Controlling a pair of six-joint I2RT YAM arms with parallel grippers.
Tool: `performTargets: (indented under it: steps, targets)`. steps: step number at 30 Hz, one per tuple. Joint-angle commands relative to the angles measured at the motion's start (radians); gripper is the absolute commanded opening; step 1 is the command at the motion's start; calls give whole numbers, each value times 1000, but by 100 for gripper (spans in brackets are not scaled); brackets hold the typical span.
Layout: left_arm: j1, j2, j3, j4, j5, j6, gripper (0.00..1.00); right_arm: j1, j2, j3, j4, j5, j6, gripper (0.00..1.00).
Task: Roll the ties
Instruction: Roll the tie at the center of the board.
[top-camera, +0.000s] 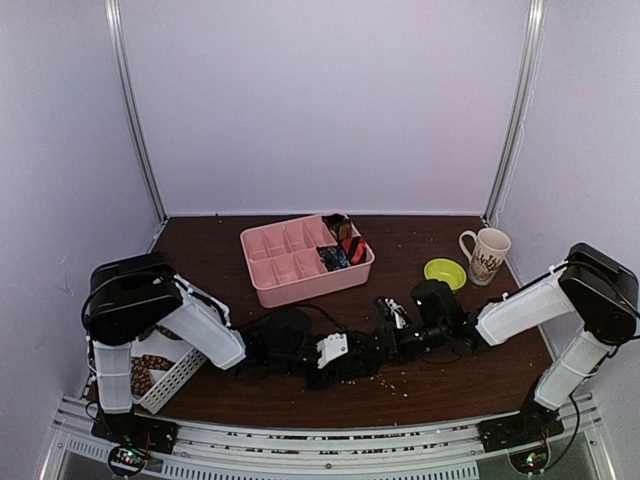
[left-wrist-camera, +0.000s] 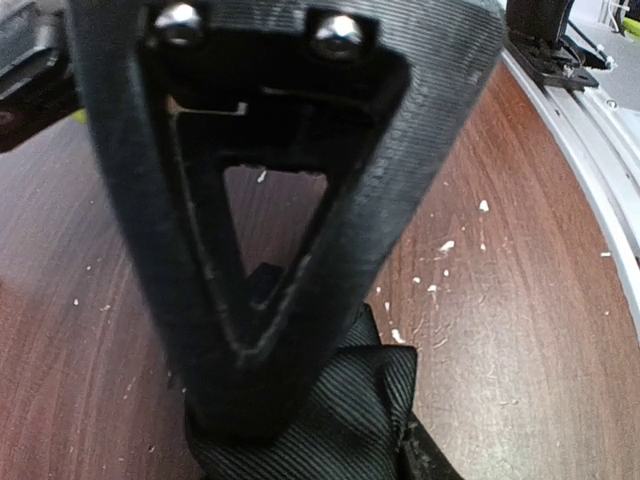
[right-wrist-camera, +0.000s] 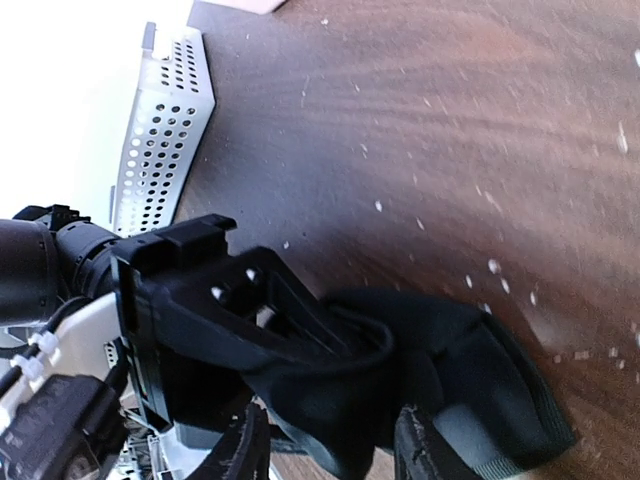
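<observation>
A plain black tie (right-wrist-camera: 470, 360) lies bunched on the dark wood table between my two grippers. In the top view it (top-camera: 377, 356) sits at the table's middle front. My left gripper (top-camera: 362, 352) is shut on the black tie; the ribbed fabric (left-wrist-camera: 350, 410) shows under its finger (left-wrist-camera: 250, 330). In the right wrist view the fabric wraps around the left gripper's finger (right-wrist-camera: 300, 320). My right gripper (right-wrist-camera: 325, 455) is open, its fingers on either side of the bunched tie. Rolled coils (top-camera: 345, 245), dark and orange-striped, sit in the pink tray (top-camera: 262, 285).
A white perforated basket (top-camera: 175, 380) with brown patterned ties (top-camera: 150, 372) stands at the front left; it also shows in the right wrist view (right-wrist-camera: 165, 120). A mug (top-camera: 486, 255) and a green bowl (top-camera: 445, 272) stand at the right. White crumbs dot the table.
</observation>
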Motion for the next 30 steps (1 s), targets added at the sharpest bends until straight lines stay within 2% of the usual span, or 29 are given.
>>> performTargets:
  steps: [1, 6, 11, 14, 17, 21, 25, 30]
  targets:
    - [14, 36, 21, -125, 80, -64, 37, 5, 17, 66, -133, 36, -83, 42]
    - [24, 45, 49, -182, 111, -84, 38, 29, 64, 102, -162, 19, -102, 39]
    - [27, 37, 52, -196, 114, -80, 43, 27, 99, 90, -172, 43, -122, 0]
    - [37, 14, 19, -145, 100, -93, 55, 16, 125, 58, -127, 38, -108, 0]
    - [39, -33, -62, 1, 46, -105, 70, 6, 146, 15, -79, 41, -107, 0]
    - [33, -48, -115, 161, 31, -134, 82, -16, 177, -37, -25, 54, -113, 0]
    - [10, -5, -118, 278, -7, -178, 84, -34, 194, -73, 21, 62, -111, 0]
    - [6, 79, -75, 387, -26, -273, 82, -37, 191, -80, 29, 77, -111, 0]
